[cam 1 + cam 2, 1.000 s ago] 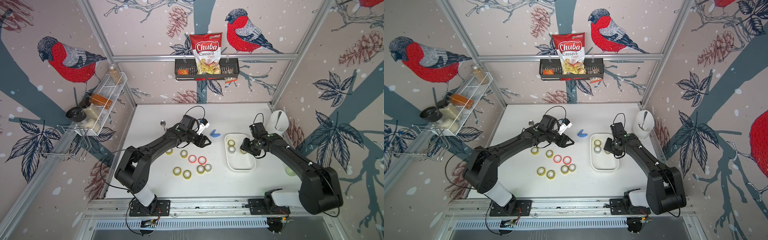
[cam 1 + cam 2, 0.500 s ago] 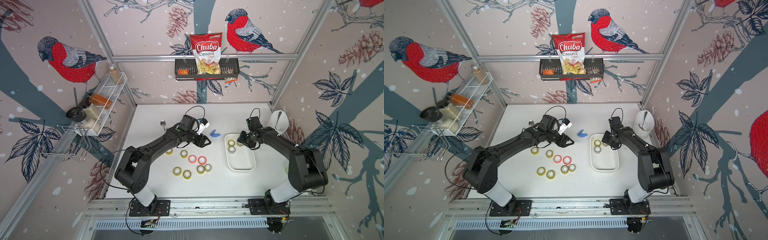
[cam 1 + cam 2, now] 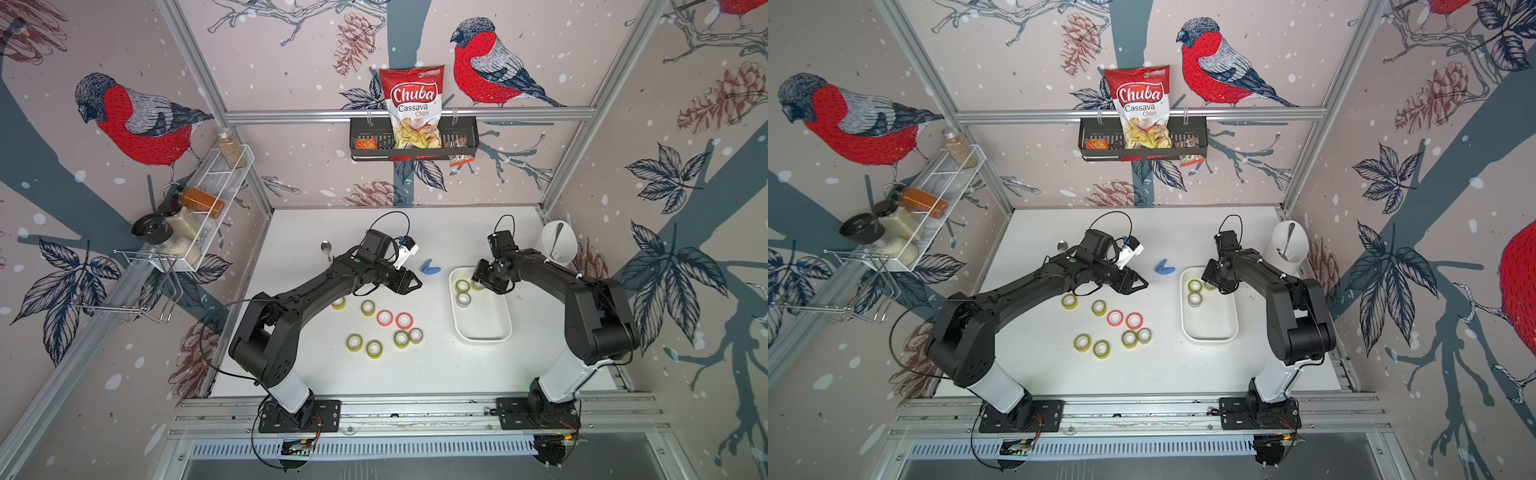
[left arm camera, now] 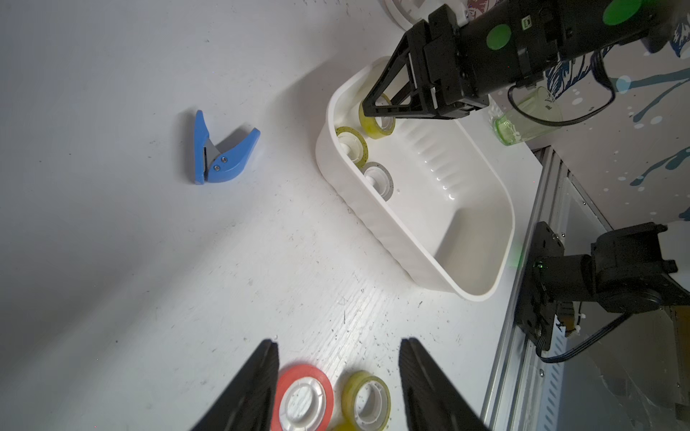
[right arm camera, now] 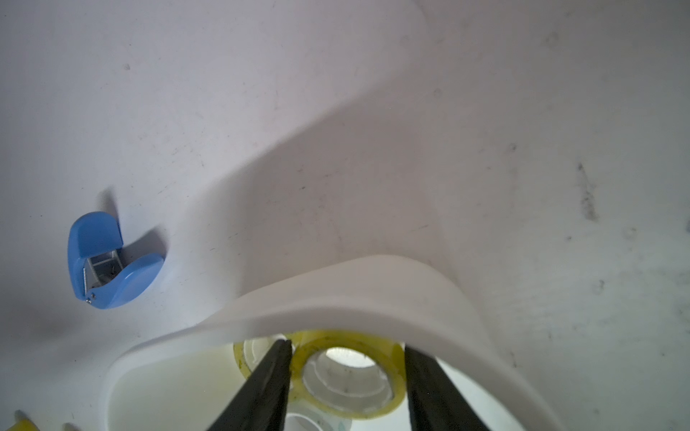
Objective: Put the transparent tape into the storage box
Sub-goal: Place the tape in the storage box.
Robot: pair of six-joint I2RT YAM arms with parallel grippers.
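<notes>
The white storage box (image 3: 482, 338) (image 3: 1210, 338) lies on the right of the table. My right gripper (image 3: 482, 282) (image 5: 347, 347) reaches into its far end, shut on a yellowish transparent tape roll (image 4: 377, 119) (image 5: 349, 377) that hangs tilted between the fingers. A yellowish roll (image 3: 462, 286) and a greyish clear one (image 3: 463, 299) lie in the box beside it. Several more rolls lie on the table, yellowish (image 3: 368, 307) and red (image 3: 385, 318). My left gripper (image 3: 409, 282) (image 4: 338, 343) hovers open above a red roll (image 4: 302, 399) and a yellowish roll (image 4: 367, 399), holding nothing.
A blue tape cutter (image 3: 430, 268) lies between the two grippers. A tall white cup (image 3: 559, 245) holding a spoon stands behind the box. A spoon (image 3: 326, 247) rests at the back left. A green glass (image 4: 526, 119) stands by the box's right side.
My right gripper has shifted with the roll from the box's middle toward its far end. The left arm has stayed still.
</notes>
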